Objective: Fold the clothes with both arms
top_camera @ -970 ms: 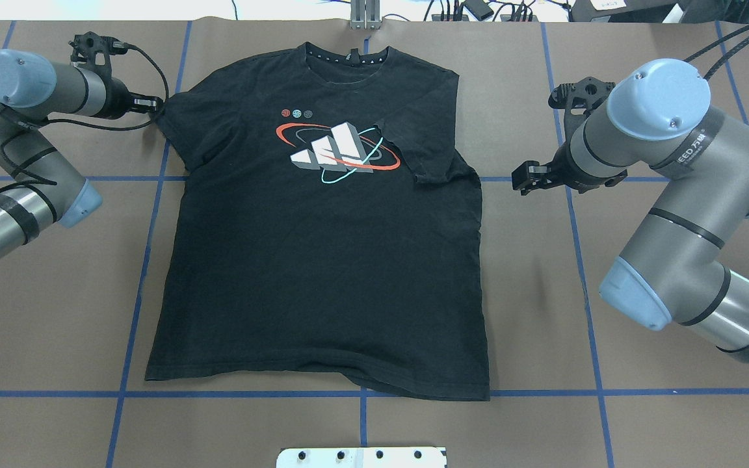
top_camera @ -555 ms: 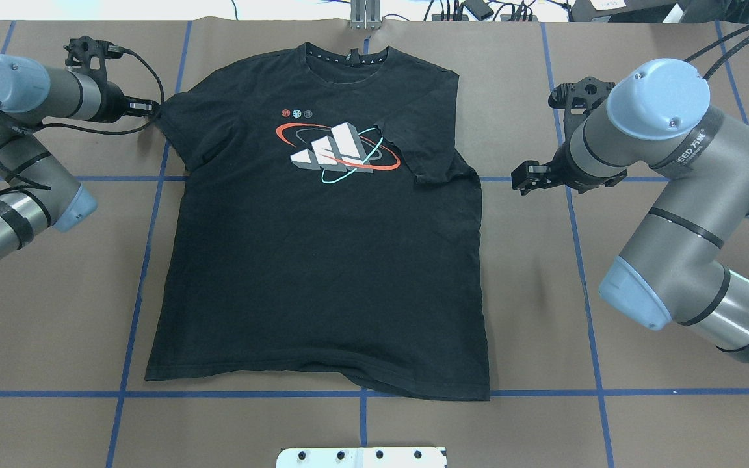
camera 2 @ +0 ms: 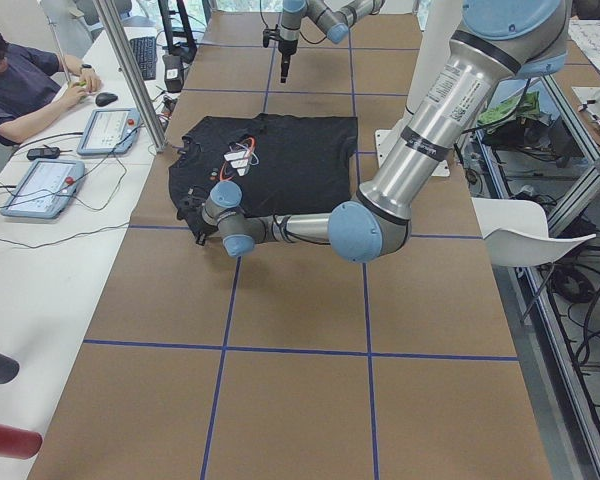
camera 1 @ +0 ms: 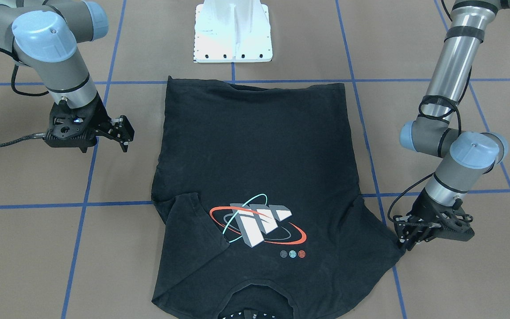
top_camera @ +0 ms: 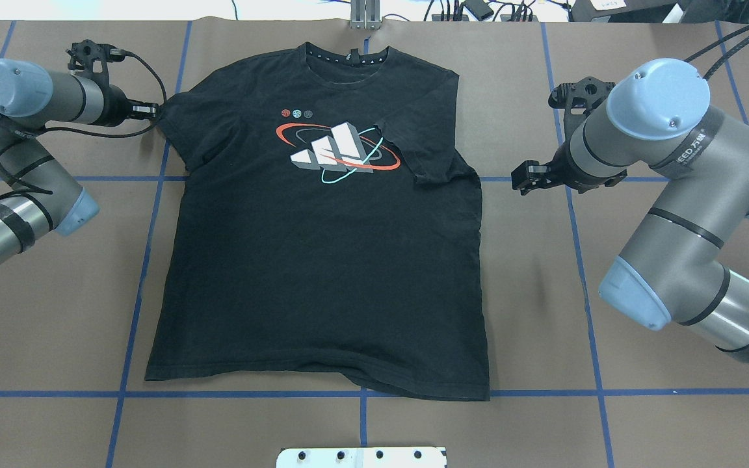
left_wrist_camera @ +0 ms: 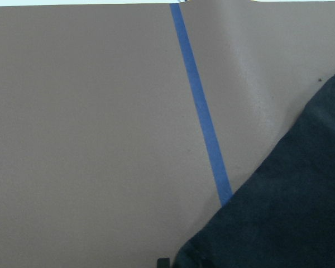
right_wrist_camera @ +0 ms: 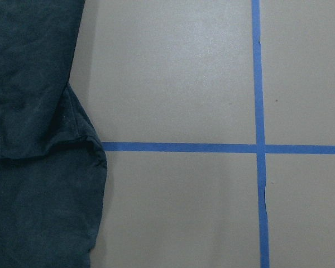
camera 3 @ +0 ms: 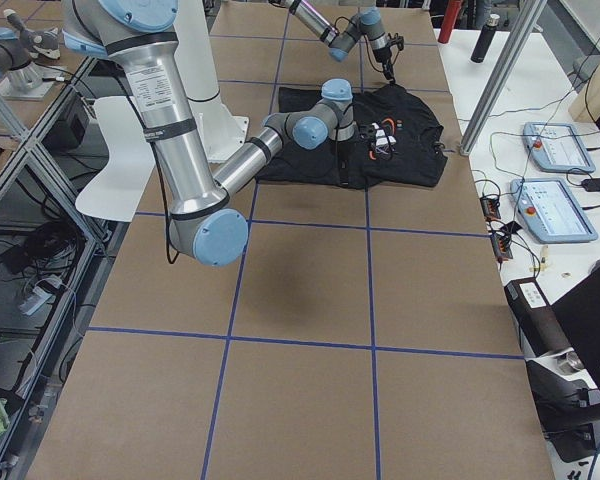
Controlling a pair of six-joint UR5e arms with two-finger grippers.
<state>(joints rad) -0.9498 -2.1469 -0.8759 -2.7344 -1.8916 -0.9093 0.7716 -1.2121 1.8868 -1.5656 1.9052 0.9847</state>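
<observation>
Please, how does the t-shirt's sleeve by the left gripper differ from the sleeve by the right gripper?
The left sleeve lies spread outward flat; the right sleeve is folded inward over the chest, covering an edge of the graphic. The left gripper is at the left sleeve's tip; the right gripper stands apart from the right sleeve, bare table between. Both are short black sleeves of one t-shirt.

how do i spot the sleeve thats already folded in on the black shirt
On the brown paper table marked with blue tape lines lies a black cotton t-shirt. Its sleeve on the robot's right is flipped inward onto the chest, covering the edge of the white, red and teal graphic. The other sleeve sticks out flat over the table.
</observation>
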